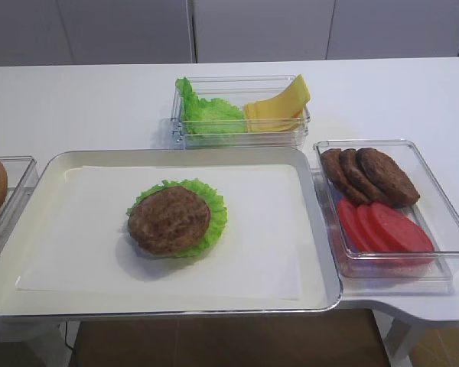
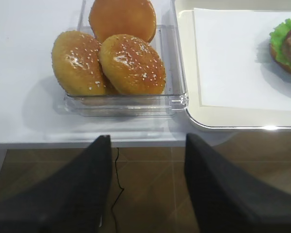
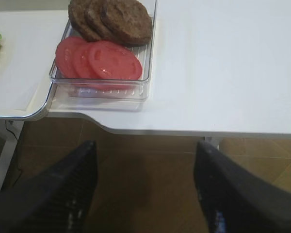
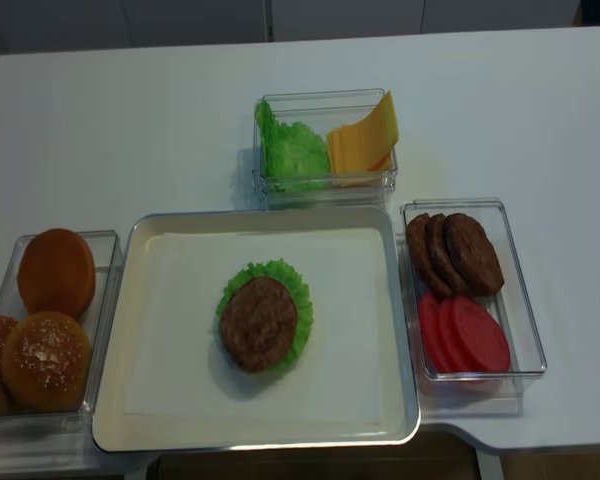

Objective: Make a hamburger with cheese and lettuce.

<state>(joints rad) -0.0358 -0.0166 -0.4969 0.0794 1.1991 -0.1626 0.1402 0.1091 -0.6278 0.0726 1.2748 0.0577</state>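
Right end effector open wide, empty, above table level; left end effector likewise. Hamburger frame centre, on tray. Cheese upper centre: thin, floppy, slippery; pinch raised corner.

Glossy metal tray, matt white paper liner, clear plastic bins

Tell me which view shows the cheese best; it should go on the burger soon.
The realsense high view: it looks almost straight down on the cheese, fanned yellow slices leaning in the clear box beside the lettuce. The other high view shows it at a lower angle. Neither wrist view shows it.
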